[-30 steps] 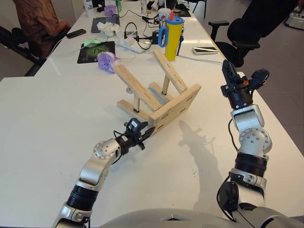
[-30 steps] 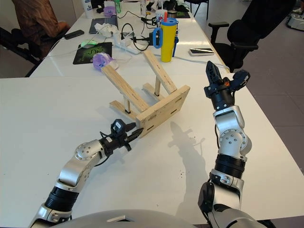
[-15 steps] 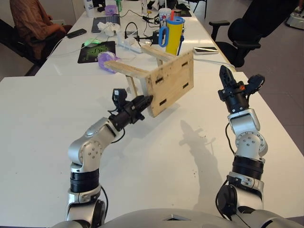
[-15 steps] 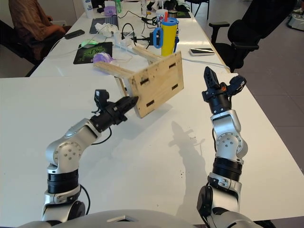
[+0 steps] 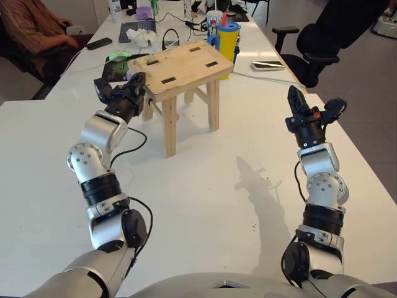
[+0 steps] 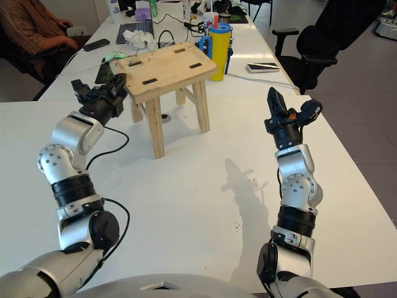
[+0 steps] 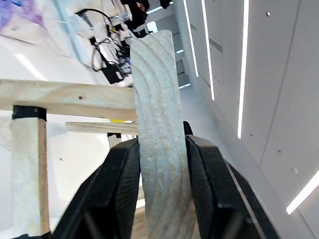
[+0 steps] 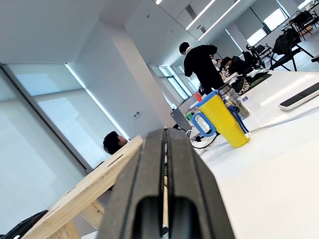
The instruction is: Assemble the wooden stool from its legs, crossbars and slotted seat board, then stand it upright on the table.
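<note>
**Stool righted.** Your left gripper (image 5: 139, 88), clamped on the seat board (image 5: 183, 62), has swung the tilted stool (image 5: 169, 121) upright onto the tabletop (image 5: 217, 205). Your right gripper (image 5: 293, 97) is closed and empty; probably only the release remains.

- Bright room; long ceiling lights (image 7: 242, 74) shine from above.
- The white counter (image 5: 205, 205) is evenly lit.
- Up close, the wrist views look blurry.
</note>
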You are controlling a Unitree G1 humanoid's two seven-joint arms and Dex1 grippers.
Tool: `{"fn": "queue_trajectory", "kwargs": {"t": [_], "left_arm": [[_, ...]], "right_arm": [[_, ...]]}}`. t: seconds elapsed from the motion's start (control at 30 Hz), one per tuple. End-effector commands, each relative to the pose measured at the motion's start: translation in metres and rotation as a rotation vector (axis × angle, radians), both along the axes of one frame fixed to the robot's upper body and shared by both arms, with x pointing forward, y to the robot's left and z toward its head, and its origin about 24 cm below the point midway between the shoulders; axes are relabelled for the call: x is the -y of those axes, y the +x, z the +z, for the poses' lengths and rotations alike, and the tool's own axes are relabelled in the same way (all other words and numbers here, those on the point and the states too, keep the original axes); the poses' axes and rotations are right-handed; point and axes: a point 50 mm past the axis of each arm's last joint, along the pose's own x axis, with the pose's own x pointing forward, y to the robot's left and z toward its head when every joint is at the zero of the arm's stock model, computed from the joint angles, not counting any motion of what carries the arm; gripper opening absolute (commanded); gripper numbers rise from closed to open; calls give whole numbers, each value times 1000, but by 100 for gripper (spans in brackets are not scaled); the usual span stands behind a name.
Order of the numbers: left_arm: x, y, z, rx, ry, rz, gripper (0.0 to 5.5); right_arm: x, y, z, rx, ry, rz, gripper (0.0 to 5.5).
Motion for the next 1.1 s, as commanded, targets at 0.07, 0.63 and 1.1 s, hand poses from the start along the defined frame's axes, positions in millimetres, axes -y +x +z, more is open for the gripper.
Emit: {"fn": "queue_trajectory", "kwargs": {"t": [0.07,0.63,1.1], "left_arm": [[-14,1,-65,-264,189,-1,133],[-36,10,-78,-150,-76,170,384],[-51,-43,-58,289,-93,74,469]], "right_arm": [[-7,7,8,23,2,25,0],[-13,14,1,-11,-32,63,0],[-16,14,-9,-45,-71,92,0]]}}
